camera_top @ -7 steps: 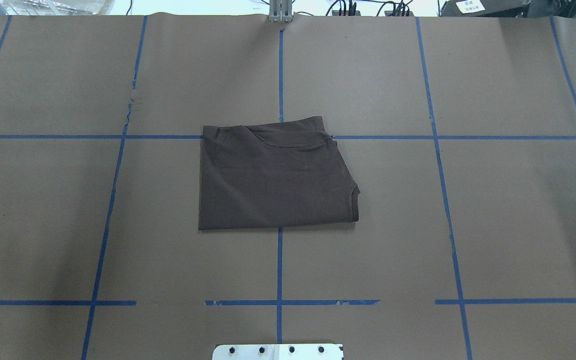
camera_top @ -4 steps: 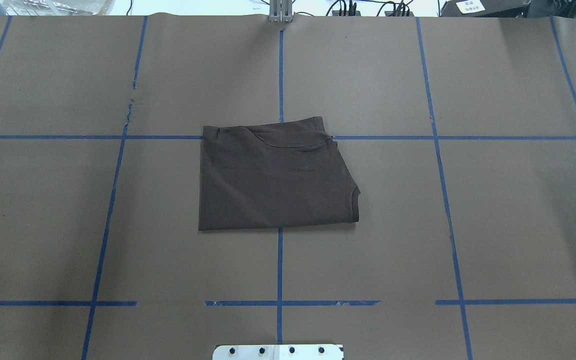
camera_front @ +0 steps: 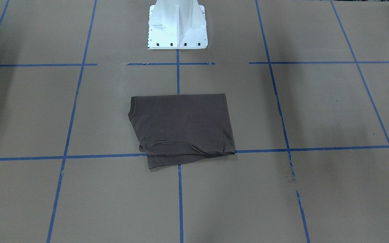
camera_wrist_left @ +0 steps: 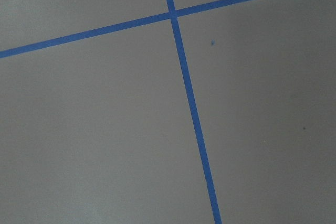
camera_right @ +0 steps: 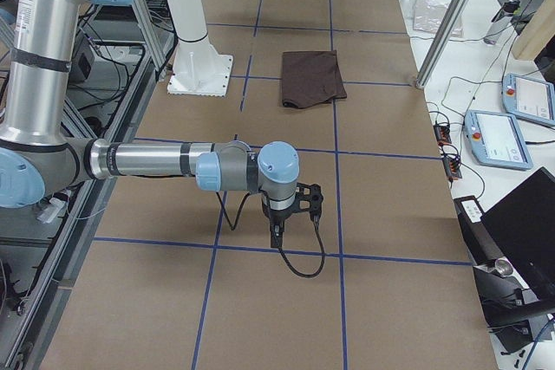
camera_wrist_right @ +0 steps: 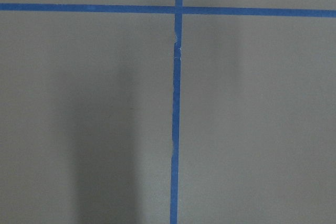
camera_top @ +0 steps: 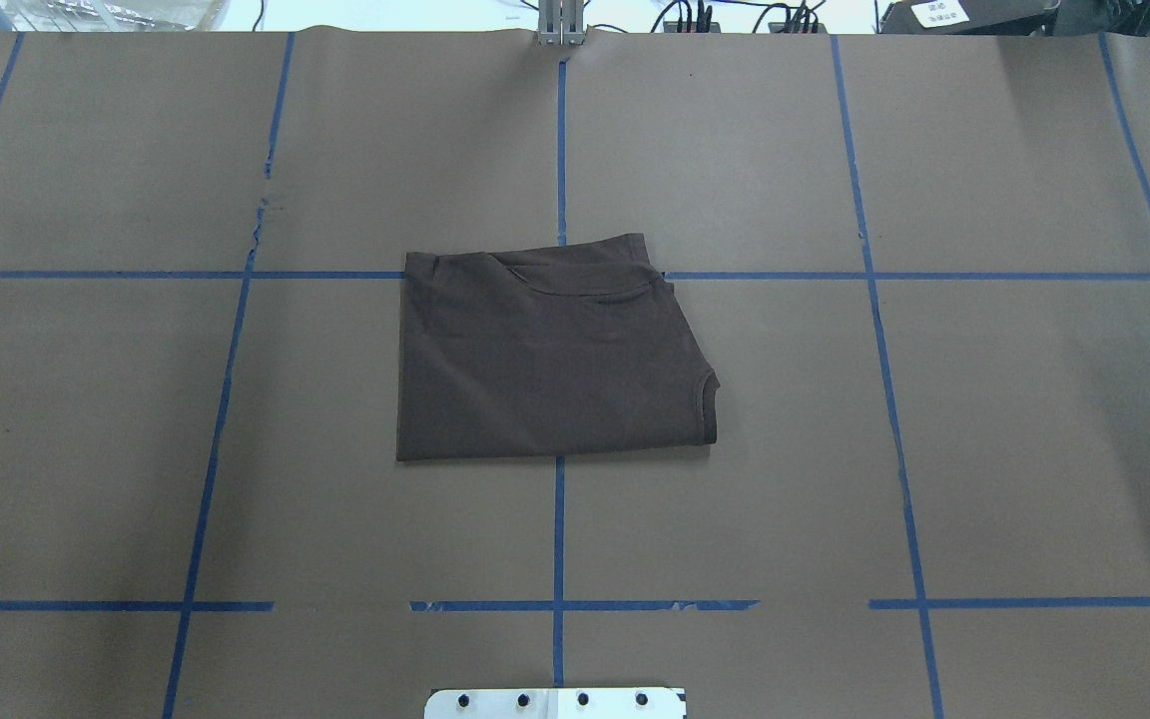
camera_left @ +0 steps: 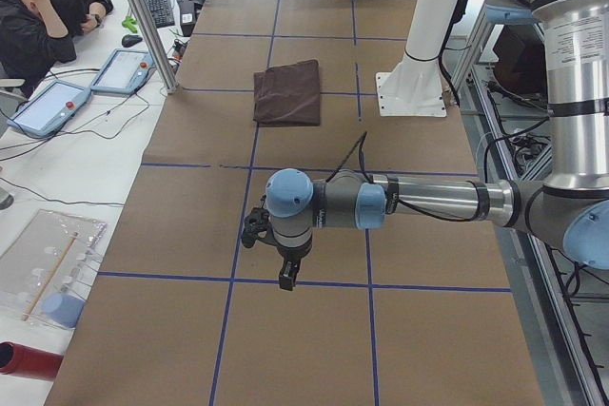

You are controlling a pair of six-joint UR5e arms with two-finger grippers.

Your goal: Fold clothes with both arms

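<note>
Dk brown tee (camera_top: 545, 355) folded flat, rough rectangle; lies centrally.

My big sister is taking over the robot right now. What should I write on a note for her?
Left gripper: over bare table toward the robot's left end, far from the shirt. It is open.
Right gripper: likewise over bare table, at the robot's right end, far from the shirt. Open or shut cannot be told.
T-shirt: lies flat in the middle of the table, in front of the white base. Neither arm touches it.
Done: it is folded into a compact rectangle, though the layers at the far edge are slightly uneven.
Left: probably nothing, perhaps tidying that edge.
</note>
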